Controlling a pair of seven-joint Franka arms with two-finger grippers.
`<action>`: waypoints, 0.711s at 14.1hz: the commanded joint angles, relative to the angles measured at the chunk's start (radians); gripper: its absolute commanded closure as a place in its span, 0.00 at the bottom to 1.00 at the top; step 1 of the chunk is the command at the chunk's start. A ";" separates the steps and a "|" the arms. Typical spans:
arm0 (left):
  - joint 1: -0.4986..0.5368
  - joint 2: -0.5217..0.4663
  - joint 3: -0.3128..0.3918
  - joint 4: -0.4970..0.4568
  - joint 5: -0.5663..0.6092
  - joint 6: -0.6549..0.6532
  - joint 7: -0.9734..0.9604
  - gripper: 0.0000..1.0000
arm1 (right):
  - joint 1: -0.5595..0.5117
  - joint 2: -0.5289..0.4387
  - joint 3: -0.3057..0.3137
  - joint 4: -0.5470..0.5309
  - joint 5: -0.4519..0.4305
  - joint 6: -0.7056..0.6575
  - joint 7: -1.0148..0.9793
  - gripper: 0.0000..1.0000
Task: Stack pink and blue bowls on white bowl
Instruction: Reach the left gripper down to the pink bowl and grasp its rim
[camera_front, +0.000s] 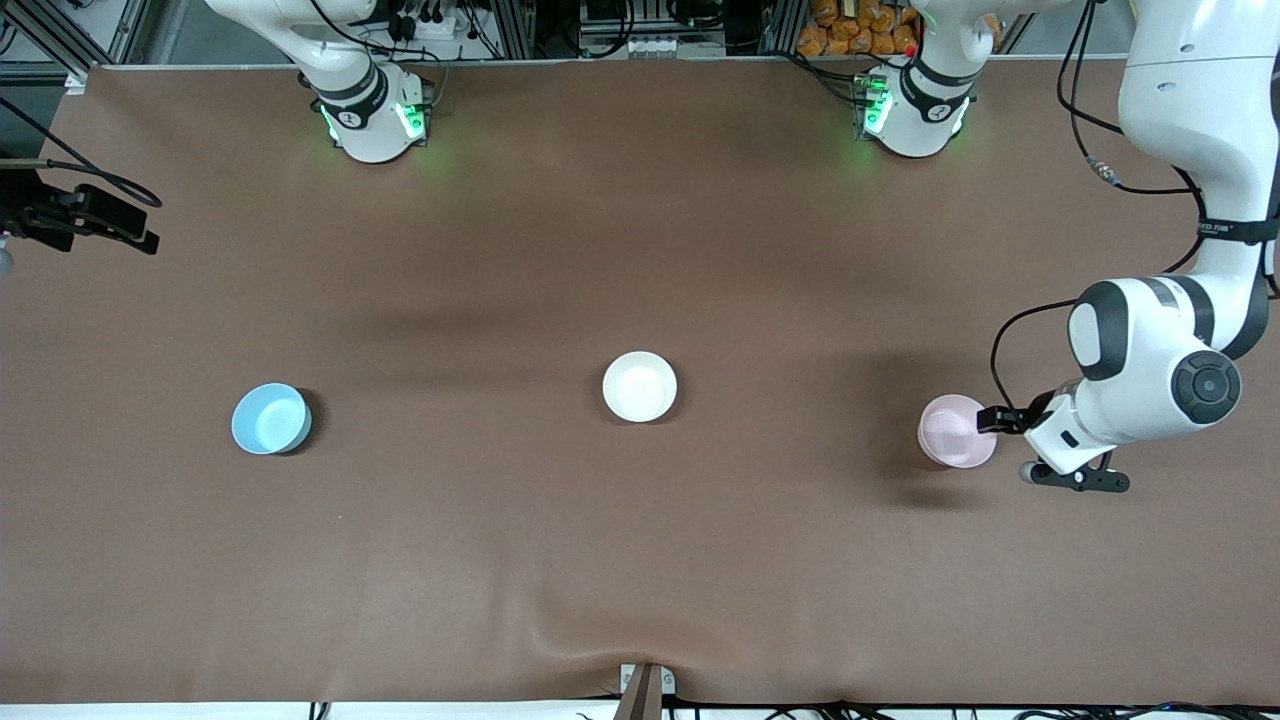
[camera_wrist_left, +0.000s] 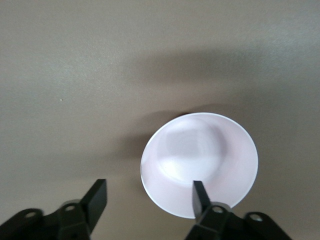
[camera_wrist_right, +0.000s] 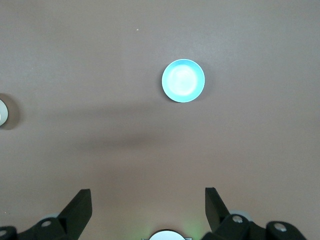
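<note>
1. Our right gripper is hanging high over the table toward the right arm's end, fingers spread wide and holding nothing; this arm is waiting. In the front view we are seeing only a dark piece of it at the edge of the picture.
2. We are seeing the blue bowl resting upright on the brown table toward the right arm's end; the right wrist view is showing it well apart from the gripper's fingers.
3. We are finding the white bowl sitting upright at the middle of the table, between the two coloured bowls, slightly farther from the front camera than either, and well apart from both.
4. We are seeing the pink bowl standing toward the left arm's end of the table.
5. Our left gripper is coming down toward the pink bowl's rim, fingers open, with nothing clamped. In the left wrist view one finger is hanging above the bowl while the other finger is staying outside over bare table.
</note>
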 joint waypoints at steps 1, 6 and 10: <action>0.001 0.008 -0.002 -0.050 -0.009 0.094 0.021 0.31 | -0.008 -0.002 -0.002 0.002 -0.008 -0.003 0.003 0.00; 0.008 0.022 -0.003 -0.070 -0.011 0.116 0.049 0.63 | -0.002 0.000 -0.005 0.003 -0.024 0.018 0.009 0.00; 0.009 0.022 -0.003 -0.067 -0.012 0.116 0.049 1.00 | -0.004 0.003 -0.003 0.003 -0.041 0.049 0.003 0.00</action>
